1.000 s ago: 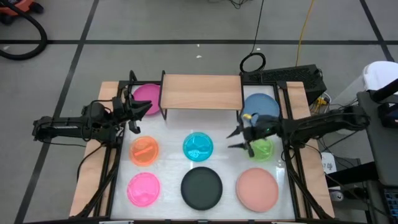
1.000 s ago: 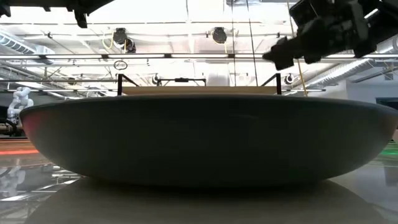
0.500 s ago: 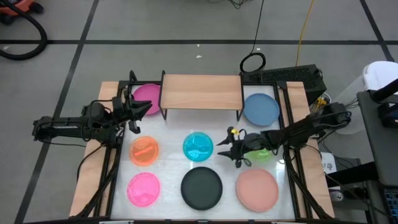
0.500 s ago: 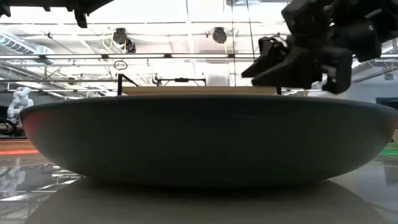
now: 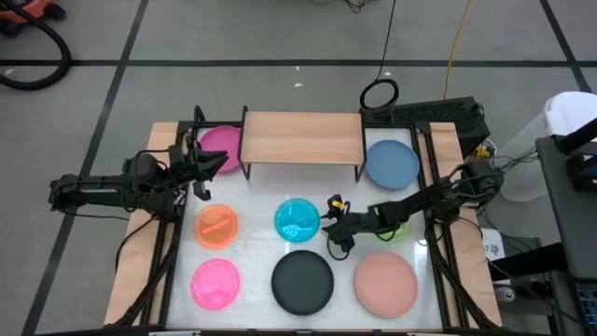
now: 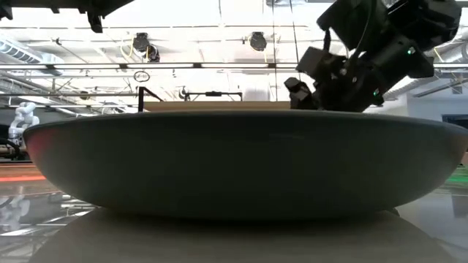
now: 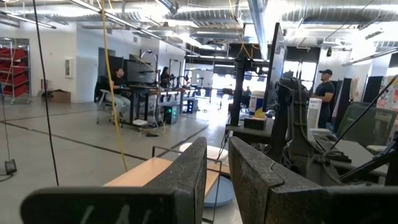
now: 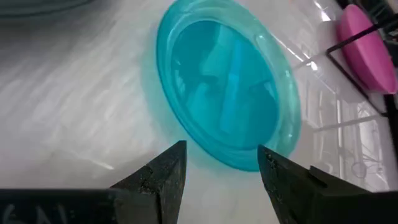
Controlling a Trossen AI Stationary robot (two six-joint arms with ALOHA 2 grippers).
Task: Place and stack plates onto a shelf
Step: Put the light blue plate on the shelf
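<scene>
Plates lie flat across the glossy white tabletop point(image 5: 256, 245) below the bare light-wood shelf point(image 5: 301, 137) on its thin black legs: the translucent, divided cyan plate point(image 5: 297, 220) sits in the middle, with open table all round it and the opaque black plate point(image 5: 302, 281) nearest. Right gripper point(image 5: 333, 237) is low just beside the cyan plate's rim, its dark wedge fingers point(image 8: 163, 169) partly open and holding nothing. Left gripper point(image 5: 201, 165) hovers by the magenta plate point(image 5: 220, 145), fingers a narrow gap apart and empty
</scene>
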